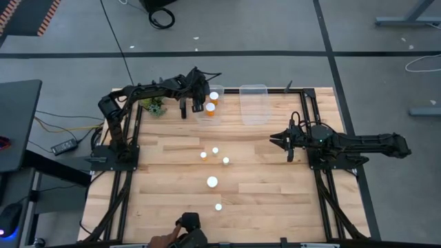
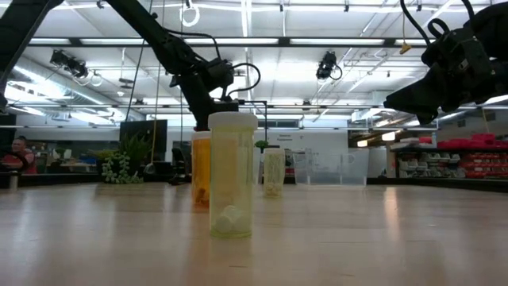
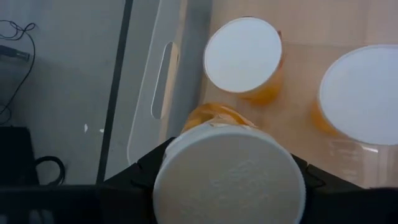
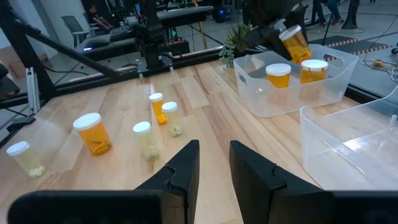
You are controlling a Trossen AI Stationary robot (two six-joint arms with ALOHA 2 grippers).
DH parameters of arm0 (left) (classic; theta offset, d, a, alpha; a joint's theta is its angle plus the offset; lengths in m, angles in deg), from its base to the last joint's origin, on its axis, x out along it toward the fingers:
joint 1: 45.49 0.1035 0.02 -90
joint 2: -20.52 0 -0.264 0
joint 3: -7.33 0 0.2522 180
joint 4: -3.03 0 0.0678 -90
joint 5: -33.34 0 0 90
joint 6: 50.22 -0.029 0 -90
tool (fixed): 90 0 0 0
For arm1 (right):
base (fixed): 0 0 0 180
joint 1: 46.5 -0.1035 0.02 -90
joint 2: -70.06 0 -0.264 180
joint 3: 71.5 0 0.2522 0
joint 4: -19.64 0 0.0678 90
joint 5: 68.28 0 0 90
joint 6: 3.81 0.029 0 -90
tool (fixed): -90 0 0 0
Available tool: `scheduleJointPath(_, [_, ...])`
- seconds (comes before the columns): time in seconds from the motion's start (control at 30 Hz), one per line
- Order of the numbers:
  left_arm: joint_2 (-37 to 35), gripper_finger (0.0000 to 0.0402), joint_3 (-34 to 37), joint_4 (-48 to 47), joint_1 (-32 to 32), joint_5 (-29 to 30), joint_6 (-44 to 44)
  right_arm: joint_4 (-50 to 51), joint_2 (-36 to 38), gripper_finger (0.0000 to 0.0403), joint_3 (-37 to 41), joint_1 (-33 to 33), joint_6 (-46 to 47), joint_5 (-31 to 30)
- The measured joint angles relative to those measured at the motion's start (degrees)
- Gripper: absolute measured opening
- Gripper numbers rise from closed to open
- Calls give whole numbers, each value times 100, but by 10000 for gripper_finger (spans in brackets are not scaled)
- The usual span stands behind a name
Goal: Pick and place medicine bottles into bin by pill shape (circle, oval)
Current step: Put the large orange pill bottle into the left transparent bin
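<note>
Bottles are what the table (image 1: 165, 172) is laid out for, and going from largest to smallest: the wooden top carries two clear bins side by side at its far edge, the left bin (image 1: 207, 114) and the right bin (image 1: 253, 103), presumably one for each pill shape. The left bin already holds two capped orange bottles (image 4: 278, 75); the right bin looks empty. Five more bottles (image 1: 212, 182) stand loose in a scatter near the table's middle, upright with caps up — easy for a top-down grab.

The left arm reaches across its far corner, past a small green plant (image 1: 156, 106), so that the left gripper (image 1: 198, 103) hangs over the left bin. It grips a held bottle (image 3: 229, 177) just under the white cap, fingers closed on its sides, the orange body tilted above the two already inside. My guess is it is about to let go, since the bottle sits right over the bin's opening.

The right arm waits stretched in from its own side, well apart from the bins; the right gripper (image 4: 214, 163) has its fingers drawn close with only a narrow gap and nothing between them.

A person's hand (image 1: 162, 241) shows at the near edge.
</note>
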Motion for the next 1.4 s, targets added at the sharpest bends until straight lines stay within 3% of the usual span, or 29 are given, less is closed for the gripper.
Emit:
scheduleJointPath(0.43, [0, 203, 0, -101, -185, 0, 267, 2, 1, 95, 0, 1, 0, 0])
scheduleJointPath(0.77, [-2, 208, 0, -293, -293, 2, -36, 2, 0, 95, 0, 1, 0, 2])
scheduleJointPath(1.4, [-2, 202, -4, 201, -131, -208, -32, 2, 0, 95, 0, 1, 0, 1])
